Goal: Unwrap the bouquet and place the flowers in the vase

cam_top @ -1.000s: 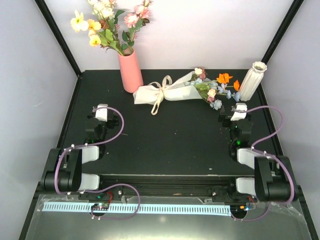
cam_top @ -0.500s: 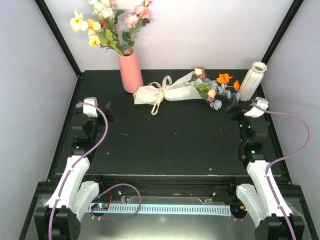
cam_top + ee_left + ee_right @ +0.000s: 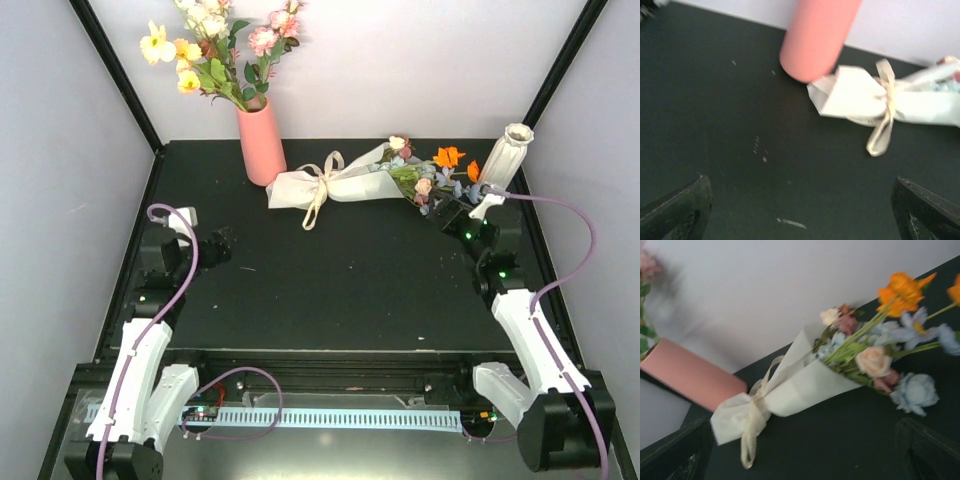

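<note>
Left pincer and right pincer are both released, jaws wide, nothing held. Bouquet lies flat on the tabletop with its long axis left-right. Its ribbon knot and paper tail are at the left end by the pink vase. Its blooms are at the right end, just beside the white vase. Right pincer sits just on the near side of the bloom end, so that arm is closer. Left pincer is well apart, near-left of the ribbon end. My read: left stays idle, right takes the bouquet.
</note>
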Available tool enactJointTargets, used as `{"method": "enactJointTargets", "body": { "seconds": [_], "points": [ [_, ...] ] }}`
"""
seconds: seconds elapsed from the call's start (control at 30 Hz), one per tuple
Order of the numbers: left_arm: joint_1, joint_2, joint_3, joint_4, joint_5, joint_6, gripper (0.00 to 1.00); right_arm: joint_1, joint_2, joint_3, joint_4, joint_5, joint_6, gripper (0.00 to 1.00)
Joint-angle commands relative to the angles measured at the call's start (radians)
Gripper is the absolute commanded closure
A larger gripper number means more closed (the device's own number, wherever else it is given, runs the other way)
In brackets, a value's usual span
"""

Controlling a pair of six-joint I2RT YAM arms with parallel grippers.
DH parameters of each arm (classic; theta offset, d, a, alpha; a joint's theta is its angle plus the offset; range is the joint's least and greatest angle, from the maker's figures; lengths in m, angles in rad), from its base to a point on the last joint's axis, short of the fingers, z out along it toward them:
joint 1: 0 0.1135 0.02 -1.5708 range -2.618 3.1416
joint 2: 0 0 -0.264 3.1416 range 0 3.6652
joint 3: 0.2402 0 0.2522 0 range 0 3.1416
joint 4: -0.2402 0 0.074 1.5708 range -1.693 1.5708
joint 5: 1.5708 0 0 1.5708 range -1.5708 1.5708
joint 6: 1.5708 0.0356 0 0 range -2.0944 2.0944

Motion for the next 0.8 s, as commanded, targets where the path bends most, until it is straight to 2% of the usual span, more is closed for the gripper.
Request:
{"method": "enactJointTargets", "body": {
  "seconds": [0.0, 0.17, 0.3, 0.5, 0.77],
  "points": [
    [-0.003, 0.009, 0.018, -0.091, 0.214, -0.024, 0.01, 0.112, 0.033, 0.096, -0.153, 0.019, 0.006, 0.00],
    [-0.004, 0.044, 0.009, -0.087, 0.284, 0.005, 0.01, 0.279, 0.152, 0.200, -0.243, 0.190, 0.034, 0.00],
    [-0.016, 0.034, 0.048, -0.160, 0.298, 0.034, 0.01, 0.393, 0.293, 0.298, -0.277, 0.307, 0.177, 0.00],
    [-0.081, -0.025, 0.023, -0.189, 0.227, 0.055, 0.01, 0.485, 0.597, 0.525, -0.258, 0.303, 0.266, 0.00],
    [-0.099, -0.022, 0.020, -0.177, 0.261, 0.063, 0.01, 0.514, 1.084, 0.999, -0.401, 0.225, 0.207, 0.02]
  ]
}}
